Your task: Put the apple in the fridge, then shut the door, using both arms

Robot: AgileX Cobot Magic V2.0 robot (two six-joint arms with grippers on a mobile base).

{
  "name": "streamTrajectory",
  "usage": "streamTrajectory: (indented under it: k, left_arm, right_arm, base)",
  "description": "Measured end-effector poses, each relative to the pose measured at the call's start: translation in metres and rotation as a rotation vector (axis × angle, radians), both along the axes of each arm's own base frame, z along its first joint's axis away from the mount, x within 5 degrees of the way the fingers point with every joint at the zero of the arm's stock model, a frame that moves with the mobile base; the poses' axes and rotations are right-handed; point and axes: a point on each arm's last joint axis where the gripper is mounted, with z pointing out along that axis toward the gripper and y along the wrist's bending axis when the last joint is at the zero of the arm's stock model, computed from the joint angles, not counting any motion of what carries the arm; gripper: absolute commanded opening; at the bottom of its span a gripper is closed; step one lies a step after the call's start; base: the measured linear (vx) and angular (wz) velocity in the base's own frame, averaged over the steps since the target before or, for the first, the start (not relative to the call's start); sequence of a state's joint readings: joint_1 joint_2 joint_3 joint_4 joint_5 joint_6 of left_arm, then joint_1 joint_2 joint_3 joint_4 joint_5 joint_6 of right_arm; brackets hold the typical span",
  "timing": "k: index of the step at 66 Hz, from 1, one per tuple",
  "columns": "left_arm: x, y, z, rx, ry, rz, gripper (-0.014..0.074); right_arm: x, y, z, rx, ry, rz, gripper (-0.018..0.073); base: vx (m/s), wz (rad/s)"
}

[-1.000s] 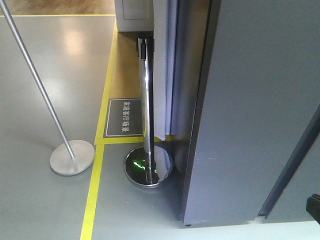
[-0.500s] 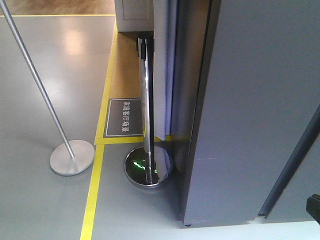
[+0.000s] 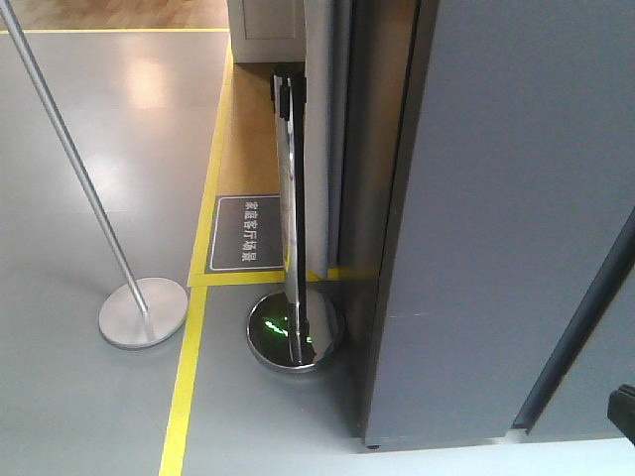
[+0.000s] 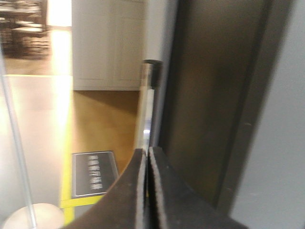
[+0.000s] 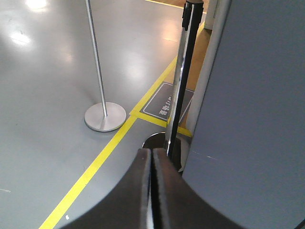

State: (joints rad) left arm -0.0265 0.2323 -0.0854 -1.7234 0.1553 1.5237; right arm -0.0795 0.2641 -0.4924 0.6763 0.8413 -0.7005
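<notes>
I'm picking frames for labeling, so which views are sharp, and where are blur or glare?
Left wrist view: soft and blurred, overexposed at upper left; the shut left gripper and floor sign are smeared. Right wrist view: sharp, with ceiling-light glare on the floor. Front view: sharp, with a green reflection on the chrome post base.

Grey floor (image 3: 79, 416): stanchion bases (image 3: 143, 311), yellow tape (image 3: 184, 397).

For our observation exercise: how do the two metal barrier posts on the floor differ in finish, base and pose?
The near post is mirror-chrome with a black cap; the far post is dull, brushed grey. The near post's domed base reflects green light; the far post's base is a flat matte disc. The near one stands beside the fridge; the far one is apart. Both have round bases.
</notes>
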Motion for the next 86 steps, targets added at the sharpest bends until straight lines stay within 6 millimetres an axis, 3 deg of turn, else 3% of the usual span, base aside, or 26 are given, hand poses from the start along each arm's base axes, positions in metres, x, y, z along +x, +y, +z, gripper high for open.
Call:
streamTrajectory:
  k: [22,38,50,62,80,86]
  left_arm:
    - [0.0,0.001,0.0,0.01,0.002,0.016,-0.0008]
    - [-0.005,-0.012,-0.015,0.399,0.063,-0.186,-0.0008]
    - [-0.007,-0.007,-0.025,0.27,0.225,-0.126,-0.0008]
    - [-0.009,0.005,-0.017,0.097,0.157,0.045,-0.0008]
    - [-0.02,0.012,-0.01,0.225,0.013,0.111,-0.0008]
    - [-0.021,0.013,-0.016,0.229,-0.033,0.124,-0.0008]
  right_arm:
    - [0.0,0.0,0.0,0.0,0.0,0.0,-0.0006]
    - [0.0,0.0,0.0,0.001,0.0,0.0,-0.0006]
    - [0.0,0.0,0.0,0.001,0.0,0.0,-0.0006]
    - [0.0,0.0,0.0,0.001,0.0,0.0,-0.0004]
    - [0.0,0.0,0.0,0.001,0.0,0.0,-0.0003]
    - [0.0,0.0,0.0,0.001,0.0,0.0,-0.0003]
  base:
    - [0.0,0.0]
    - [0.0,0.0]
    - [0.0,0.0]
    - [0.0,0.0]
    - [0.0,0.0]
    - [0.0,0.0]
